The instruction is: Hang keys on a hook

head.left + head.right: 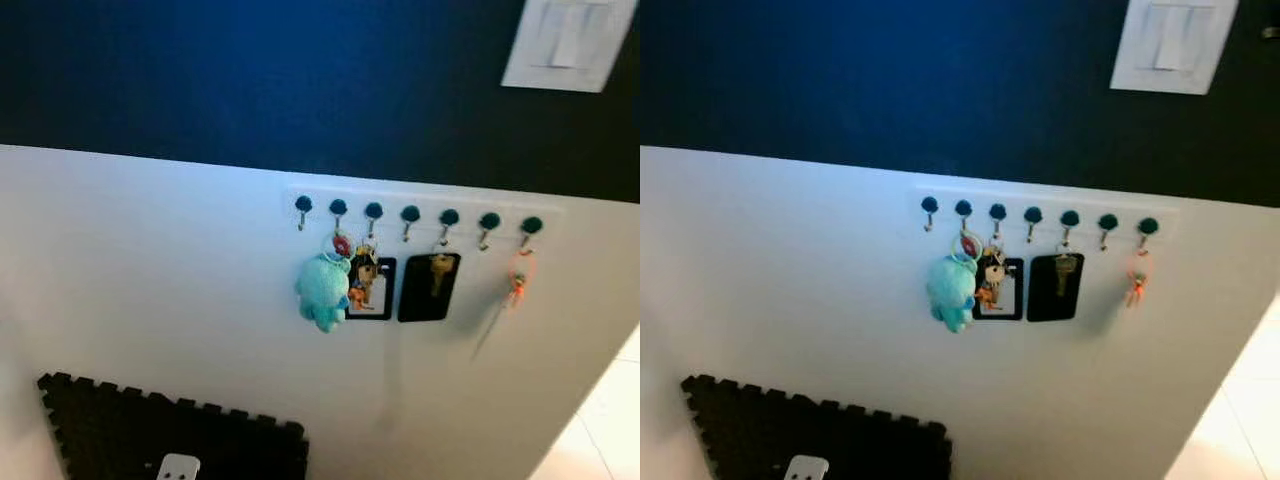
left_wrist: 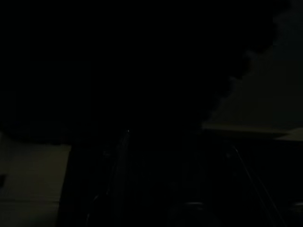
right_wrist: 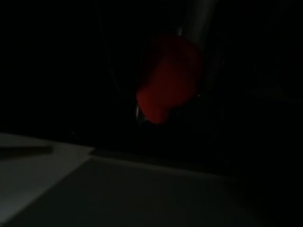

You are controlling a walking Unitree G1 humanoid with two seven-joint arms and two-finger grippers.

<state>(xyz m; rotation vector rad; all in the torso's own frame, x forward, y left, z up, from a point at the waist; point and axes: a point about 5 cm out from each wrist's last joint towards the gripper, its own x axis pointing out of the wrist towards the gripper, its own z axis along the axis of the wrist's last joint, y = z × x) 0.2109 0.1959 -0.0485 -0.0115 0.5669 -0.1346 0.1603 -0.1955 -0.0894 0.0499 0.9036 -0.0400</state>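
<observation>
- Wall: lower part white, upper part dark blue; a white switch plate sits on the blue part at upper right.
- Black foam mat: toothed edge, low on the left against the white wall, with a small white object at its lower edge.
- Hook rail: a level row of seven dark-knobbed hooks on a white strip fixed to the white wall.
- Teal plush charm: hangs straight down from the second hook from the left by a ring, long axis vertical.
- Black-framed tag with a key bunch: hangs from the third hook, touching the plush's side.
- Black card with a brass key: under the fifth hook; the key points downward.
- Orange charm: hangs from the last hook on the right, long axis vertical.
- Fourth and sixth hooks: bare.
- Red rounded object: seen in the very dark right wrist view, close to the camera with a pale floor below; whether the right claw grips it cannot be told.
- Left wrist view: nearly black; the left claw's opening cannot be told.
</observation>
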